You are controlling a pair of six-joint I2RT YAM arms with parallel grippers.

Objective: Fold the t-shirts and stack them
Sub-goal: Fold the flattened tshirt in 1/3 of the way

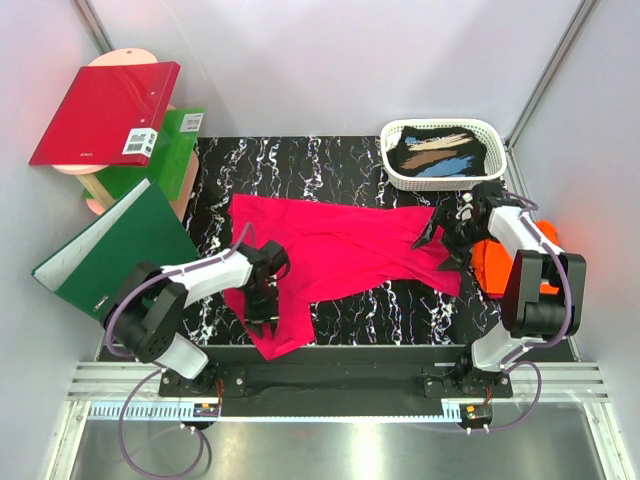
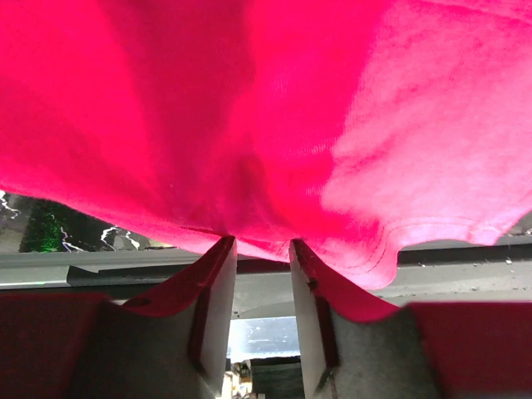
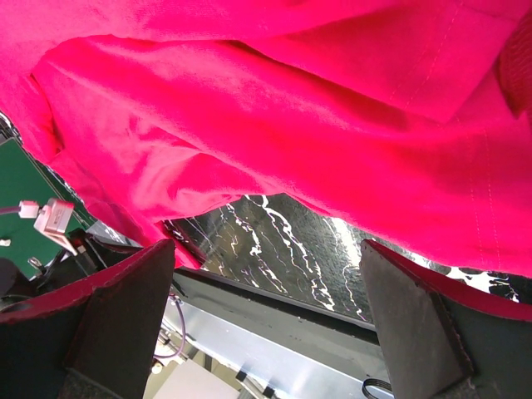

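Magenta-pink cloth, the pink t-shirt (image 1: pixel 340 245), lies spread wide and rumpled across the middle of the black marbled table (image 1: pixel 300 165), one corner trailing toward the near edge on the left. The left tool (image 1: pixel 262 316) sits at that near corner. In the left wrist view its fingers (image 2: pixel 212 291) stand a narrow gap apart, with the hem puckering down to their tips; I cannot tell whether the cloth is truly pinched. The right tool (image 1: pixel 440 250) is over the shirt's right end, spread wide with nothing between its fingers (image 3: pixel 125 291). The orange t-shirt (image 1: pixel 488 262) is bunched at the right edge of the table, partly hidden behind the right arm. A white basket (image 1: pixel 400 170) holding dark cloth stands at the far right corner. A red binder (image 1: pixel 100 110) and a green binder (image 1: pixel 120 245) are on the left.
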